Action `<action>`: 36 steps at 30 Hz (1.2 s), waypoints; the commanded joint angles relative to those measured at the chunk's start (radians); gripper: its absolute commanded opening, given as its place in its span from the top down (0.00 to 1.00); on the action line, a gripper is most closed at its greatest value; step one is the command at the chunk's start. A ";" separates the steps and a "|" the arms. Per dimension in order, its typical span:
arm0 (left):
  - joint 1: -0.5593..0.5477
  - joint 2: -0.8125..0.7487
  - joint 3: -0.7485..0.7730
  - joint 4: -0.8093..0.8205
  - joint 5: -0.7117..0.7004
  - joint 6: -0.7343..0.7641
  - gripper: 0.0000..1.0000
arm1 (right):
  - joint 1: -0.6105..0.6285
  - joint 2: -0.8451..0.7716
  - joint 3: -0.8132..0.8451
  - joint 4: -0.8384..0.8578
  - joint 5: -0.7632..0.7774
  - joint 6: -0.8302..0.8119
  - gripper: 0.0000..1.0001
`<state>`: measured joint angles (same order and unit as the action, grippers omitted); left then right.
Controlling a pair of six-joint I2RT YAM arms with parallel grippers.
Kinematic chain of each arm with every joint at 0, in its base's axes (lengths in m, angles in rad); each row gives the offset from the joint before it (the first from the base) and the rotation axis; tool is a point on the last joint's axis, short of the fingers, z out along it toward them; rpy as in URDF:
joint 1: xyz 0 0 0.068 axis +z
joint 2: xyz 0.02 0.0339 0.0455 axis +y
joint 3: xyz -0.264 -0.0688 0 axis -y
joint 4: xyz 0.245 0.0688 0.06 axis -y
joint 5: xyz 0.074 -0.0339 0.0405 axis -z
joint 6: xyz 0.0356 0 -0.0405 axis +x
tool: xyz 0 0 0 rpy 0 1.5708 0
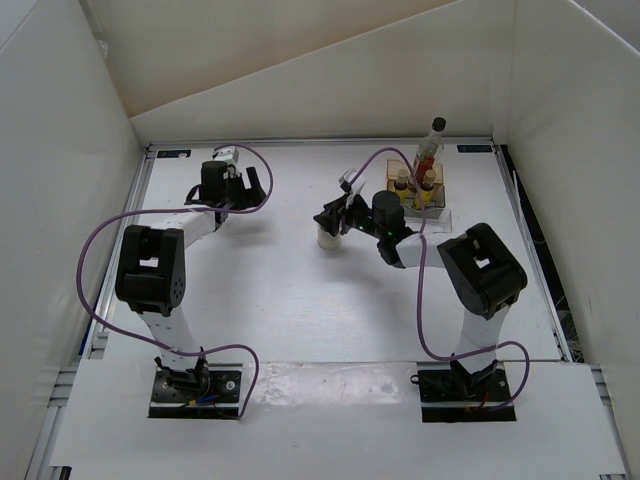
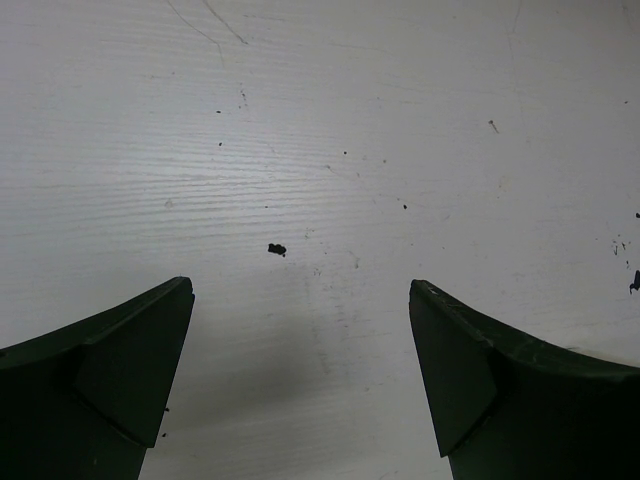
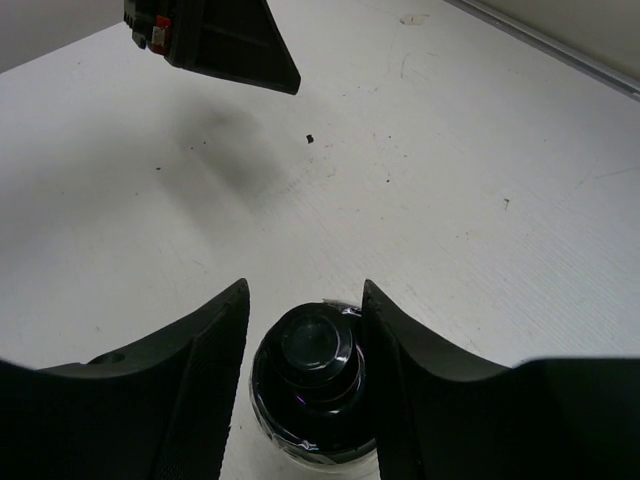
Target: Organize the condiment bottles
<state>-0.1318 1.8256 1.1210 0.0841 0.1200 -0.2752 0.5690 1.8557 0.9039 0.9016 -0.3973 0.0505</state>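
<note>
The squat whitish dark-capped bottle [image 1: 328, 238] stands on the table, left of the tray. In the right wrist view its dark cap [image 3: 312, 370] sits between my right gripper's fingers. My right gripper [image 1: 328, 216] [image 3: 305, 290] is closed in on it, jaws narrowed to its width. The tall clear bottle with black cap and red label [image 1: 432, 143] and the two tiny yellow brown-capped bottles [image 1: 402, 182] [image 1: 428, 185] stand in the tray. My left gripper [image 1: 232, 184] [image 2: 300, 290] is open and empty over bare table.
The clear brownish tray [image 1: 440, 214] sits at the back right near the table's rear edge. White walls enclose the table on three sides. The left gripper [image 3: 215, 40] shows at the top of the right wrist view.
</note>
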 commanded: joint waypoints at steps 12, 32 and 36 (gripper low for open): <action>0.011 0.017 -0.006 0.036 0.020 -0.015 0.00 | 0.008 0.042 0.066 -0.073 0.029 -0.153 0.57; 0.014 0.014 -0.024 0.043 0.027 -0.019 0.00 | 0.011 0.002 0.035 -0.056 0.112 -0.181 1.00; 0.012 -0.002 -0.024 0.040 0.030 -0.021 0.00 | -0.020 -0.056 0.043 -0.087 0.094 -0.169 1.00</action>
<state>-0.1257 1.8610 1.1000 0.1135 0.1318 -0.2901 0.5747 1.8687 0.9428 0.8478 -0.3229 -0.1032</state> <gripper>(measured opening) 0.995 0.334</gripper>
